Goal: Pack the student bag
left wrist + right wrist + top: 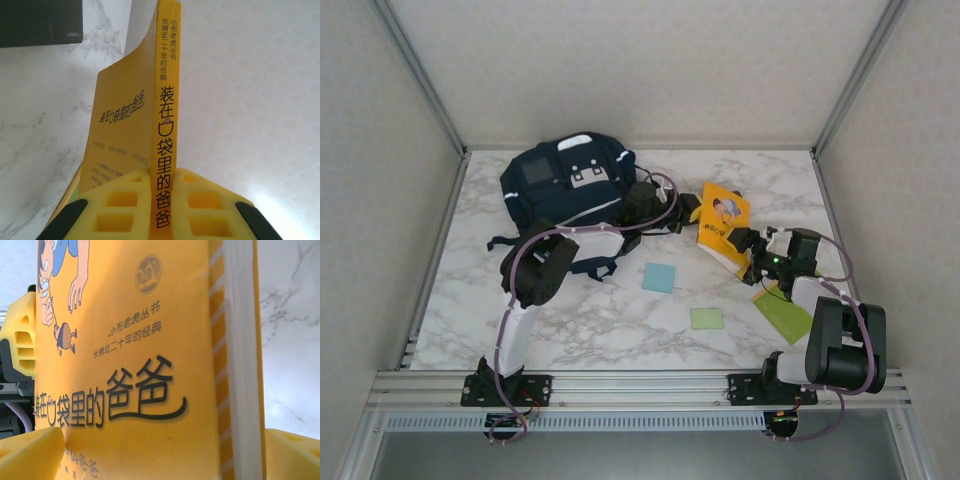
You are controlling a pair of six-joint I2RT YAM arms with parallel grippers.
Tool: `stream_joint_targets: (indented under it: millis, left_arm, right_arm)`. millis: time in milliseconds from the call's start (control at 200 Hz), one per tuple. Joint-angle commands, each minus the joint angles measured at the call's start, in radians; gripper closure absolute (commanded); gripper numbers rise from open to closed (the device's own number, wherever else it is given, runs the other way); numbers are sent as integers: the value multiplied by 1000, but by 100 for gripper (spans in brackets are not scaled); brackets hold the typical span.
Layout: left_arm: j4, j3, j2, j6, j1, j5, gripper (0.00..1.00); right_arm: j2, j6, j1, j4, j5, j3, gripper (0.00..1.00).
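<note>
The left claw (pixel 162 210) is pinched narrow on the spine of the yellow picture book (pixel 725 222), holding it tilted up right of centre over the desk (pixel 600 320), likely so it can slide edge-first into the bag. The right claw (pixel 752 243) stands wide at the book's lower corner, clamping nothing that I can tell, seemingly placed to steady it. The student bag (pixel 565 175) lies at the upper left, beside the left arm's wrist.
</note>
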Motion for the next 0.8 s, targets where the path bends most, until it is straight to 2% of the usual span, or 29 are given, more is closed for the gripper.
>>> stream_joint_targets:
  millis: [0,305,551,796]
  left_arm:
    - [128,48,-72,-56,9,20,100]
    - [118,-29,-97,-32,33,27,100]
    - [18,-63,-136,60,57,47,100]
    - [13,-62,-134,66,51,51,100]
  right_arm:
    - [-3,56,5,116,-62,12,1]
    - [-57,17,4,-8,-84,125,9]
    - [-101,17,4,-61,-76,157,23]
    - [-99,28,4,-67,-67,175,62]
